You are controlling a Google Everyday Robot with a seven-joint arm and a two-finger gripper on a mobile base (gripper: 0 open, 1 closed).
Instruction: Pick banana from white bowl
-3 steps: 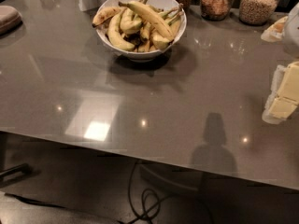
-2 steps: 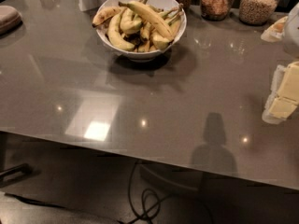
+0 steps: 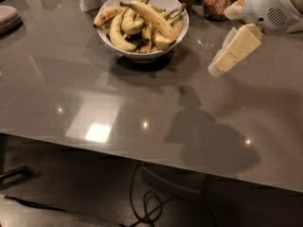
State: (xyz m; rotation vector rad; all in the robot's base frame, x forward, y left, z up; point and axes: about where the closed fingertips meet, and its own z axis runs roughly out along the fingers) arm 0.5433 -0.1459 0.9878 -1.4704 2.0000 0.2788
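Hanging above the tabletop [image 3: 94, 89] beside the white bowl [image 3: 142, 56], my claw [image 3: 218, 67] touches nothing; it is fully open. The banana [image 3: 151, 15] lies atop the other bananas [image 3: 118, 34] in that bowl.

Your banana [image 3: 150, 15] is the longest of the bunch, yellow with brown flecks, gently curved. It lies on top of the pile, its dark stem end toward 10 o'clock and its other end toward 4 o'clock, reaching almost rim to rim. Your white bowl [image 3: 138, 55] is wide, round and smooth-sided, upright near the 12 o'clock edge of the surface [image 3: 94, 89]. You'll find the end effector [image 3: 222, 63] at the bowl's 3 o'clock, apart from it.
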